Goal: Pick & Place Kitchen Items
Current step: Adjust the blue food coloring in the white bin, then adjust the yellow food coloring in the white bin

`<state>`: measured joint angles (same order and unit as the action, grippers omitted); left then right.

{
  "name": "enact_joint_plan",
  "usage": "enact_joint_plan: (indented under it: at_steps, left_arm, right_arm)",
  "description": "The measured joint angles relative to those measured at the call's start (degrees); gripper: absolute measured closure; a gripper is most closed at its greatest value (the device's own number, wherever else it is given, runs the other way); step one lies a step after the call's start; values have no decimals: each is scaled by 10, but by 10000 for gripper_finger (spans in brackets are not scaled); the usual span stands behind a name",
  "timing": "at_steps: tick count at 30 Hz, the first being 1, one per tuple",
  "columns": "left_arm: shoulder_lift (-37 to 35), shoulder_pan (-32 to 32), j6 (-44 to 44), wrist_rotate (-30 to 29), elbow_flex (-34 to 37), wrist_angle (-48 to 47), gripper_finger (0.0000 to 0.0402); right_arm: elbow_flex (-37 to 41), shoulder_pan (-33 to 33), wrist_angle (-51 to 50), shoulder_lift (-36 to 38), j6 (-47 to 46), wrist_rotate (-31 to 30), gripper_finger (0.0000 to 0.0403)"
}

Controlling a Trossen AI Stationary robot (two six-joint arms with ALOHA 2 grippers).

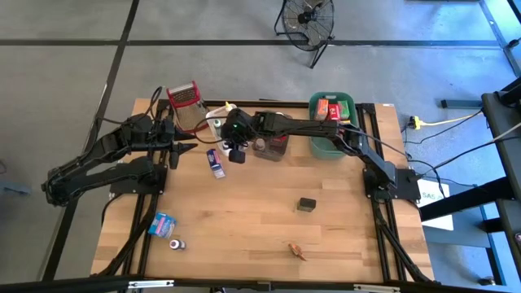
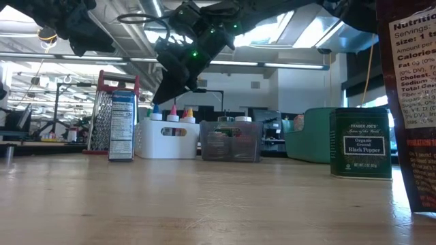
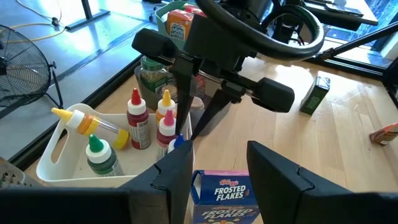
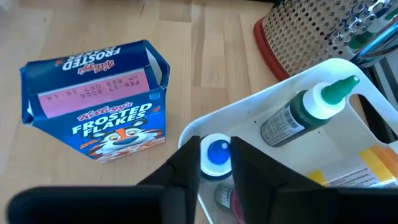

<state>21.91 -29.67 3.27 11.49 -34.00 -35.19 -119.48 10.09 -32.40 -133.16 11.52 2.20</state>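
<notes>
Reaching across the table's rear edge, the right gripper [image 4: 214, 163] stands over the near corner of the white tub [image 4: 298, 81], its two fingers set narrowly on either side of a blue-capped bottle [image 4: 217, 153]; the fingers sit right at the cap, but whether they press it cannot be told. Inside the same tub lie a green-capped bottle [image 4: 308, 112] and, seen from the left wrist, red-capped [image 3: 138, 118] and yellow-capped [image 3: 87, 123] bottles. The Frosted Flakes box [image 4: 99, 102] stands upright on the wooden table [image 1: 260, 220] just beside the tub. The left gripper [image 3: 217, 171] hovers near that box, jaws partly apart and holding nothing. Left of the tub stands the metal grater [image 1: 186, 102]. A clear bin [image 2: 230, 141] sits beside the white tub, and a green tub [image 1: 332, 122] with orange boxes sits further right. A black pepper tin [image 1: 307, 204] stands alone mid-table; a small blue box [image 1: 164, 224] and a tiny bottle [image 1: 176, 244] lie near the front left.
</notes>
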Motion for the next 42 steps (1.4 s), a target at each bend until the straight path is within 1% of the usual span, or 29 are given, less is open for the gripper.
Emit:
enact_joint_plan:
  at_steps: [5, 8, 11, 16, 19, 21, 27, 29, 31, 35, 37, 39, 42]
  left_arm:
    - [0, 0, 0, 0, 0, 0, 256]
    - [0, 0, 0, 0, 0, 0, 256]
    - [0, 0, 0, 0, 0, 0, 256]
    - [0, 0, 0, 0, 0, 0, 256]
    - [0, 0, 0, 0, 0, 0, 256]
    - [0, 0, 0, 0, 0, 0, 256]
    - [0, 0, -9, 0, 0, 1, 256]
    - [0, 0, -9, 0, 0, 1, 256]
    - [0, 0, -9, 3, 0, 1, 256]
    - [0, 0, -10, 4, 0, 1, 255]
    - [0, 0, -26, 12, 0, 1, 250]
    - [0, 0, -54, 35, 0, 1, 242]
    - [0, 0, -64, 39, 0, 1, 221]
  right_arm:
    - [0, -2, 8, 0, -2, 0, 269]
    - [0, -9, 23, 3, -21, -18, 242]
    - [0, -22, 34, 12, -25, -64, 217]
    - [0, -43, 29, 22, -5, -175, 191]
    - [0, -59, 27, 31, -10, -234, 188]
    - [-1, -73, 25, 34, -12, -258, 189]
    - [-1, -111, -7, 36, 45, -265, 189]
    - [-1, -123, -13, 36, 54, -282, 189]
    - [-1, -136, -19, 36, 56, -320, 189]
    - [0, -160, -43, 36, 54, -429, 189]
    - [0, -170, -57, 36, 54, -470, 189]
    - [0, -179, -68, 36, 42, -495, 189]
    - [0, -187, -75, 36, 17, -505, 189]
